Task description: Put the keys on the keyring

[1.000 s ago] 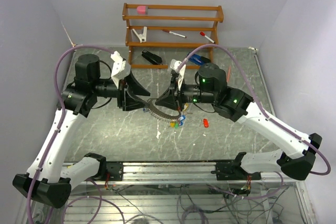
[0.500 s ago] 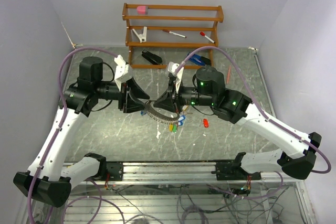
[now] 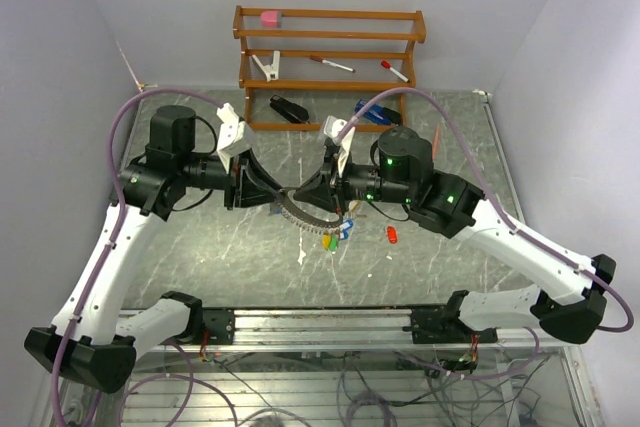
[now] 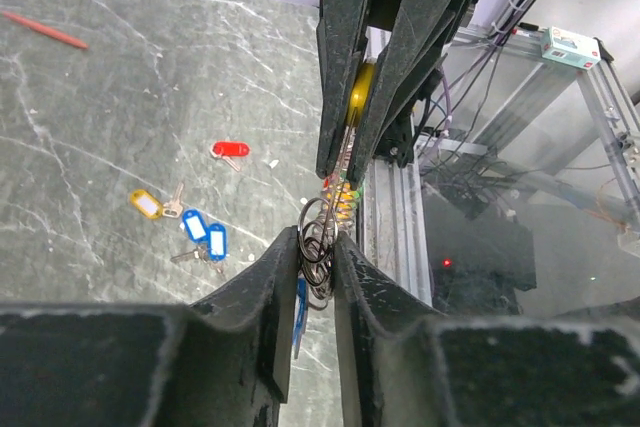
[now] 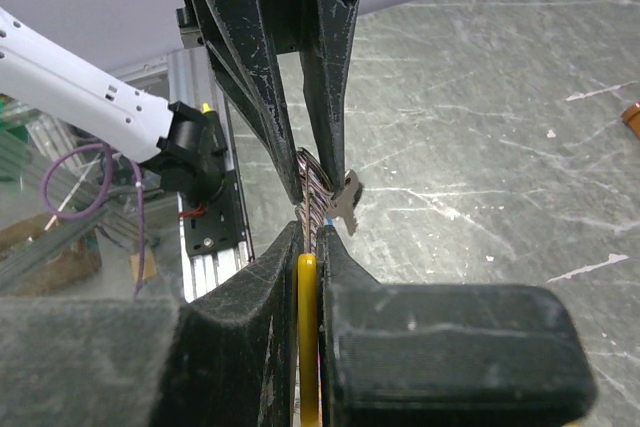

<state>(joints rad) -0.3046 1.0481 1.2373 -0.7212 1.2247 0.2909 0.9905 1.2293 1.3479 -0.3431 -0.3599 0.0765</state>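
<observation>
Nearest, we note loose keys (image 4: 205, 237) lying on table (image 3: 200, 247) beneath grippers. Above them, left gripper (image 4: 315, 243): fingers a narrow slit apart, pinching keyring (image 3: 298, 213) coils. Facing it tip to tip, right gripper (image 5: 308, 242): fingers pressed together on yellow tag (image 5: 307, 347). We see keyring held off table, spanning between both grippers.

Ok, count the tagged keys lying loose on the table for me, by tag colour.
Going by the left wrist view:
red-tagged key: 1
yellow-tagged key: 1
blue-tagged keys: 2
Total: 4 loose on the grey marbled table
</observation>
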